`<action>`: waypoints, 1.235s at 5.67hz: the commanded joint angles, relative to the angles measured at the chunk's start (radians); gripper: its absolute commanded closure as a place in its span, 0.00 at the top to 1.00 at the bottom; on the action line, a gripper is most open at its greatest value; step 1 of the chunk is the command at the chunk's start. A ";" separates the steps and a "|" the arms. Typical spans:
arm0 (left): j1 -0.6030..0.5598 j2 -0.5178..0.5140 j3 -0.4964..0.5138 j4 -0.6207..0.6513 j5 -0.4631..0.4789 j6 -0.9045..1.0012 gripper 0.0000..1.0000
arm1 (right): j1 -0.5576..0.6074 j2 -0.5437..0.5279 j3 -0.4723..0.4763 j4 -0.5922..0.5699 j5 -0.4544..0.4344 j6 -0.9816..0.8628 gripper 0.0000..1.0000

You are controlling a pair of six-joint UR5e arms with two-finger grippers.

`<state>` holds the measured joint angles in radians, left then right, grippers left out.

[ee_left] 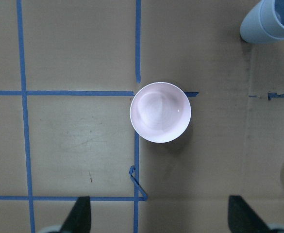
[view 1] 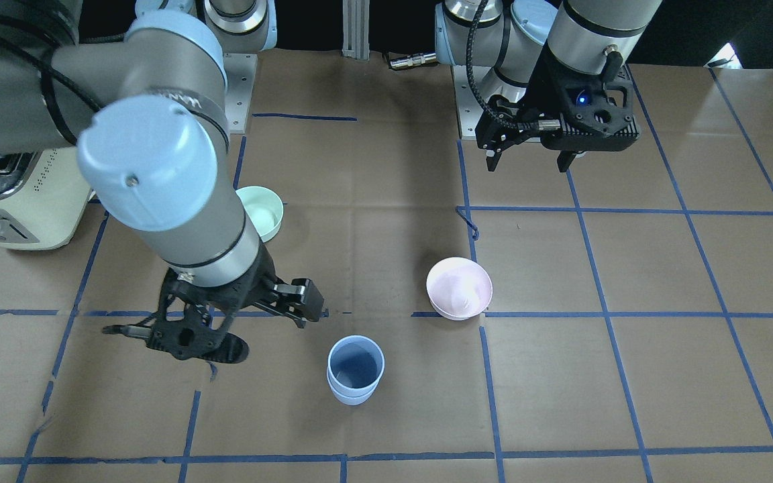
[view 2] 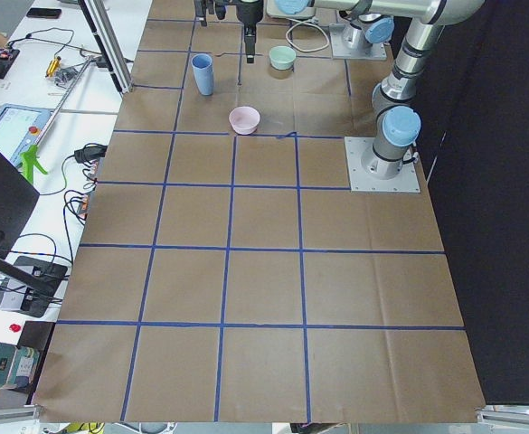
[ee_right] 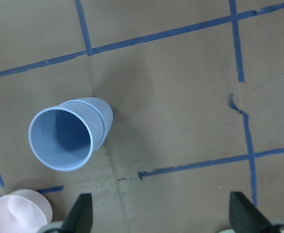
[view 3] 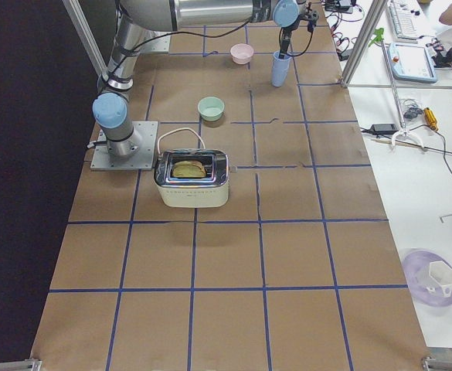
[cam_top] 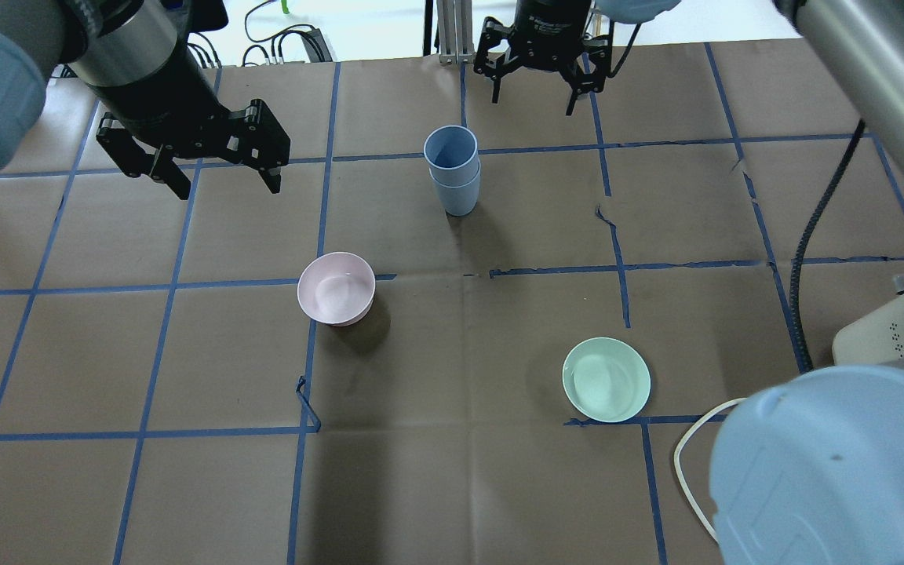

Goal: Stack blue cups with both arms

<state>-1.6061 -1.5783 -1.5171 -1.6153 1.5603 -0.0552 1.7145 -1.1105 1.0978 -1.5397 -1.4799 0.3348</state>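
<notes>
The two blue cups [cam_top: 452,169] stand upright on the brown table, one nested inside the other; the stack also shows in the front view [view 1: 354,369], the right wrist view [ee_right: 69,138] and the top right corner of the left wrist view [ee_left: 273,19]. My right gripper [cam_top: 533,98] is open and empty, above the table just beyond the stack and apart from it; it also shows in the front view [view 1: 219,322]. My left gripper [cam_top: 230,188] is open and empty, raised to the left of the stack and above the pink bowl [ee_left: 160,111].
A pale pink bowl [cam_top: 336,288] sits near the middle of the table and a mint-green bowl [cam_top: 606,379] nearer the robot's right. A cream toaster [cam_top: 899,329] with a white cord stands at the right edge. Blue tape lines grid the table [cam_top: 452,486].
</notes>
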 commanded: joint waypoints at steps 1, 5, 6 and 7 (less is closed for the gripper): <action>0.000 -0.003 0.000 0.001 -0.002 0.000 0.99 | -0.108 -0.180 0.106 0.090 -0.005 -0.176 1.00; 0.000 -0.003 0.000 0.002 0.001 0.000 0.99 | -0.174 -0.439 0.333 0.092 -0.066 -0.227 1.00; 0.000 -0.003 0.000 0.002 0.000 0.000 0.99 | -0.168 -0.439 0.333 0.090 -0.071 -0.227 1.00; 0.000 -0.003 0.000 0.002 0.000 0.000 0.99 | -0.161 -0.437 0.333 0.089 -0.074 -0.227 1.00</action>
<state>-1.6061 -1.5816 -1.5171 -1.6138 1.5604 -0.0552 1.5470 -1.5478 1.4306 -1.4500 -1.5504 0.1072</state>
